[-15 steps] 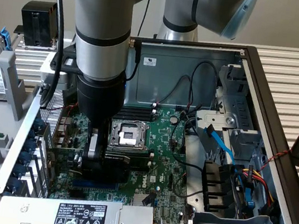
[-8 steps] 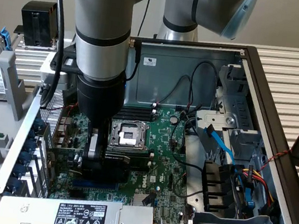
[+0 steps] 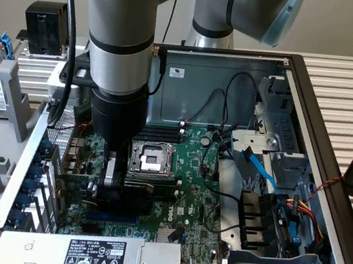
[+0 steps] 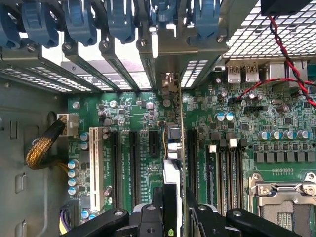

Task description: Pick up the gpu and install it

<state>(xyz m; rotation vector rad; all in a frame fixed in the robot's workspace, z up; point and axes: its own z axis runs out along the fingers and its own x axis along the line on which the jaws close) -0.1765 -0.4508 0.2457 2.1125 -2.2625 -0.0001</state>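
In the wrist view the gpu stands edge-on between my fingers, a thin green and silver card over the green motherboard. It runs from my gripper to the rear bracket openings, where its metal end meets the case wall. It is lined up among the black expansion slots; whether it is seated I cannot tell. My gripper is shut on the card. In the exterior view the gripper hangs low inside the case over the motherboard, hiding most of the card.
Blue slot latches line the rear wall. RAM sticks and the CPU socket lie close beside the card. A red-black wire crosses above the ports. The power supply and the drive cables crowd the case.
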